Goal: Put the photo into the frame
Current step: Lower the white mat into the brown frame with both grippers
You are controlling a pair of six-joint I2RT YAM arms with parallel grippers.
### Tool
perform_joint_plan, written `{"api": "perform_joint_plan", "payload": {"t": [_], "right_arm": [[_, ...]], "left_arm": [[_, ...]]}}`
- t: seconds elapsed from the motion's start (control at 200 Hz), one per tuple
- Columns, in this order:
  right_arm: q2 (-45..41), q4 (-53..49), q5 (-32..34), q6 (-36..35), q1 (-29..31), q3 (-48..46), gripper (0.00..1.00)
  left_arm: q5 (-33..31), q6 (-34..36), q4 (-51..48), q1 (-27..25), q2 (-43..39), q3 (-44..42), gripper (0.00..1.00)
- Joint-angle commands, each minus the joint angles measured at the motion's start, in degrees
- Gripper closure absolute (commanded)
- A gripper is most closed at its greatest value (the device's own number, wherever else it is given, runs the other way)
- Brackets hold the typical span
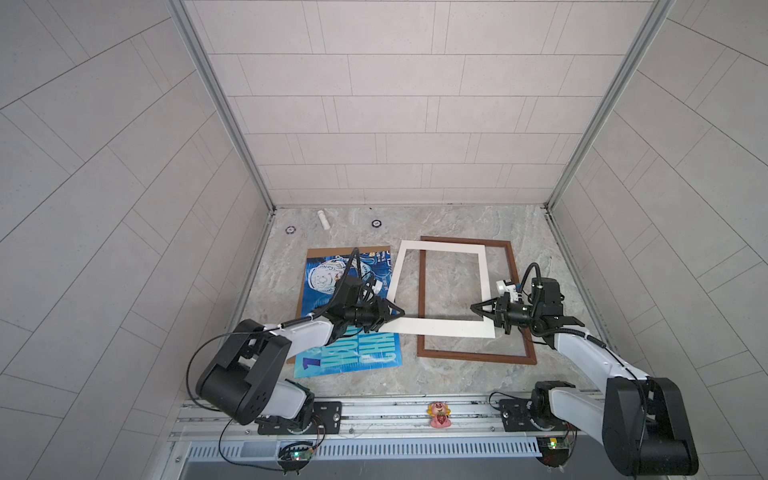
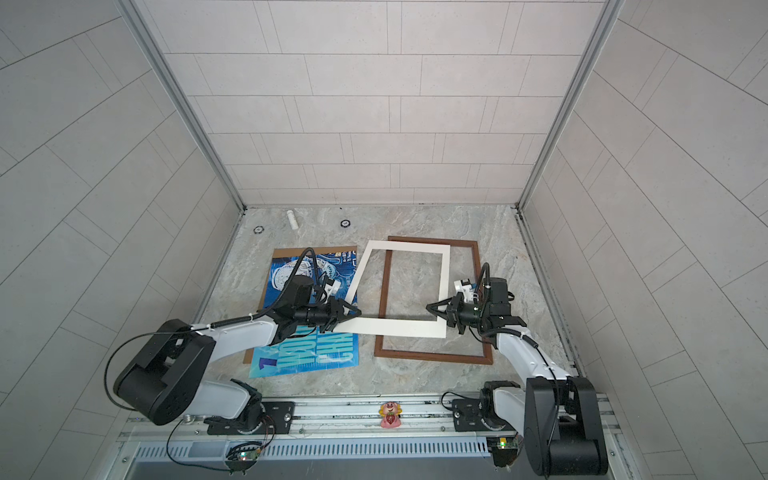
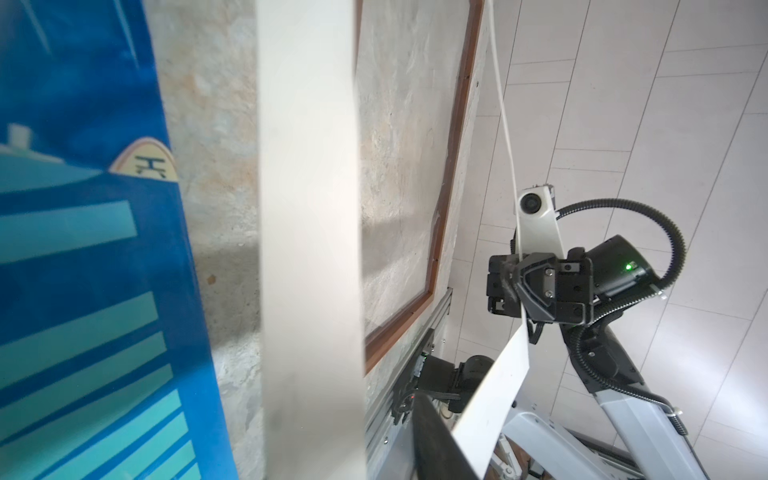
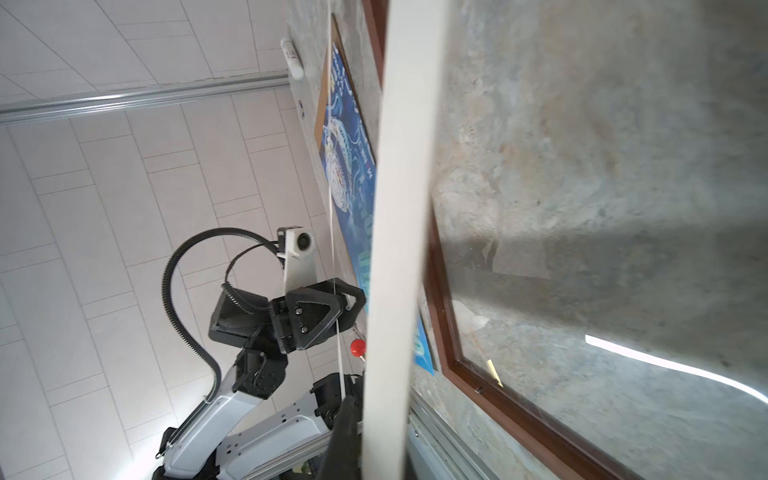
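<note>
Both top views first: the photo [image 1: 322, 284] [image 2: 286, 286] lies face up on a brown backing board [image 1: 332, 250] at the left of the table [image 1: 457, 386]. It is apart from the frame [image 1: 473, 357] [image 2: 432, 357], which is flat on the right. A white mat [image 1: 440, 327] [image 2: 395, 327] slants over the frame's left side and leaves most of the opening in view. The left gripper [image 1: 397, 312] [image 2: 355, 311] meets the mat's near left corner and the right gripper [image 1: 477, 309] [image 2: 432, 308] its near right. At the back a white tube [image 1: 323, 219] lies between two small discs [image 1: 376, 223].

On to the left wrist view: the mat [image 3: 309, 249] cuts between photo [image 3: 83, 249] and frame [image 3: 453, 145]. Its edge runs through the right gripper [image 3: 517, 278], and we cannot tell whether those fingers are squeezing or slack.

Right wrist view now: the mat [image 4: 399, 249] fills the middle and its thin edge passes between the fingers of the left gripper [image 4: 351, 302]. We cannot tell the grip here either. The photo [image 4: 353, 166] lies beyond, the frame [image 4: 440, 311] beneath.
</note>
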Motion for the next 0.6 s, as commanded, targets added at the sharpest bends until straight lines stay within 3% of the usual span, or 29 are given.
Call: {"api": "perform_joint_plan", "payload": {"t": [0.0,0.135,0.215,0.275,0.41,0.59], "right_arm": [[0.21,-13.23,5.72,-13.43,-0.18,1.46,0.69],[0.72,-24.78,12.37,-22.02,-0.20,5.61,0.53],[-0.60,-33.74,20.75,-28.34,-0.27,10.15,0.36],[-2.28,-37.48,26.51,-30.48,-0.53,13.26,0.29],[-7.16,-38.51,38.60,-30.56,-0.77,15.43,0.22],[-9.58,-36.23,43.54,-30.03,-1.84,14.18,0.17]], "left_arm": [[-0.99,1.93,-3.53,0.09,-0.77,2.19,0.78],[-2.42,1.29,-3.86,-1.05,-0.25,4.01,0.89],[-5.90,1.17,-4.61,-3.03,-0.49,4.51,0.93],[-9.00,1.02,-4.51,-4.62,-0.91,4.57,0.95],[-15.94,0.98,-3.45,-7.11,-0.75,5.12,0.96],[-17.41,-3.32,6.69,-10.38,5.94,5.87,1.00]]}}
